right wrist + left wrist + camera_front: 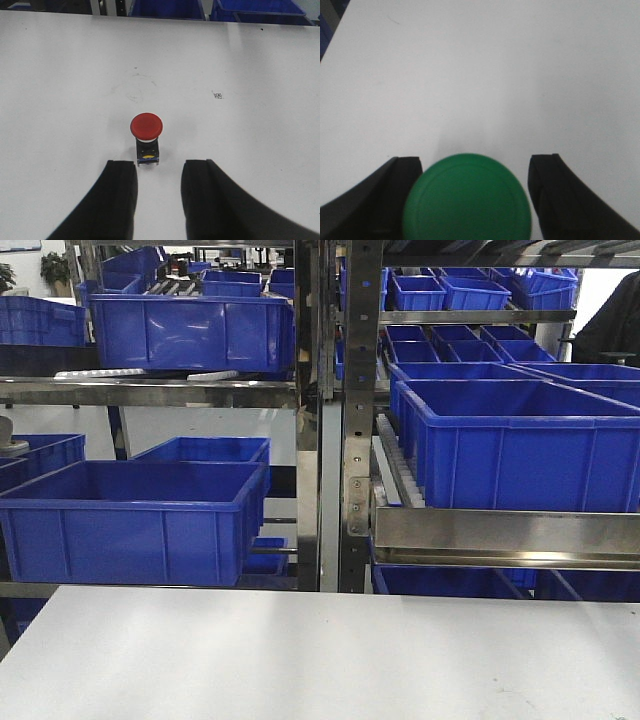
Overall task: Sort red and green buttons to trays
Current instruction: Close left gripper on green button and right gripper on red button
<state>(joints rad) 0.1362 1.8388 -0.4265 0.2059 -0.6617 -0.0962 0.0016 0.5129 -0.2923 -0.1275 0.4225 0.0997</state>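
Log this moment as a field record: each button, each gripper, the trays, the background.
green button: between the left jaws, cap filling the lower frame, a gap showing on one side
left gripper: jaws apart, straddling the green button over the white table
red button: upright on the table, cap up, dark body below
right gripper: jaws apart, red button just at the tips, touching neither
trays: not in view
background: blue crates on metal racks beyond the table
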